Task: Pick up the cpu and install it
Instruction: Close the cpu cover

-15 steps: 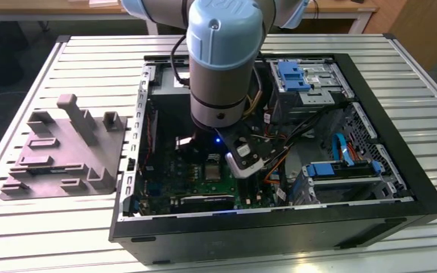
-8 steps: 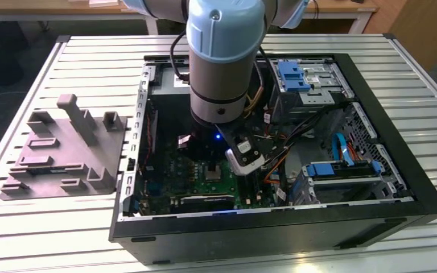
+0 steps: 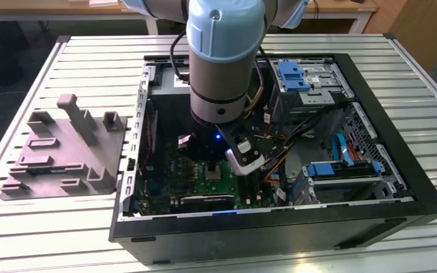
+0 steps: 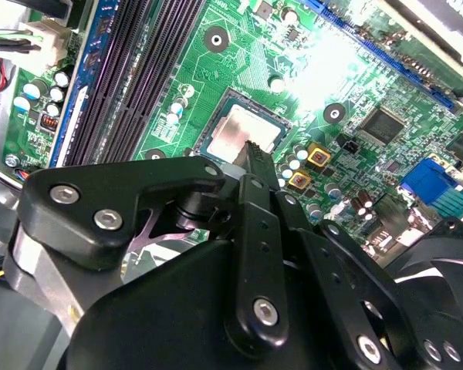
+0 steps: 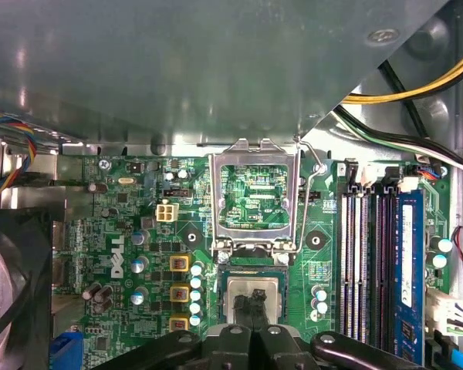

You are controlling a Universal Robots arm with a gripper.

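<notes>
A slatted pale metal surface [image 3: 74,51] carries two things in the exterior view. An open black computer case [image 3: 400,165] lies on its side over the middle and the exterior view's right, its inside facing up. Just beside it, toward the exterior view's left, a grey plastic fixture [image 3: 59,153] with upright pegs rests on the slats.

Exterior high; wrist views near motherboard [image 5: 139,254]
</notes>
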